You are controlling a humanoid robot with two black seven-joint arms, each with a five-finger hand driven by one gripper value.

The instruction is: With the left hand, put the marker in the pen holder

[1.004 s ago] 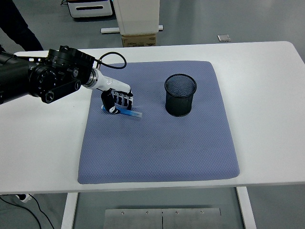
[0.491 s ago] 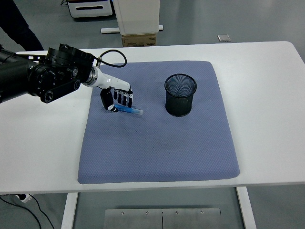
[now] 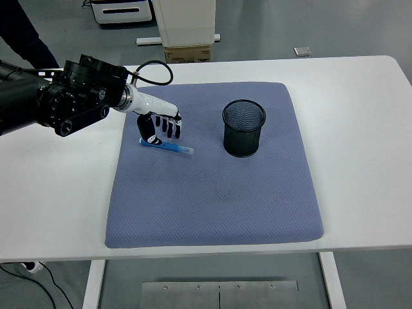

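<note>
Your left robot hand (image 3: pixel 161 126) hangs with fingers spread, gripping nothing. The marker (image 3: pixel 167 147) lies flat on the mat (image 3: pixel 212 193) just beneath its fingertips, long axis running out toward the pen holder (image 3: pixel 243 128), which stands upright well to the hand's right. No right arm shows.

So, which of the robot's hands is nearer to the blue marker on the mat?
Left. The left hand hangs just above the blue marker, fingers spread, not holding it. The right hand is out of view.
</note>
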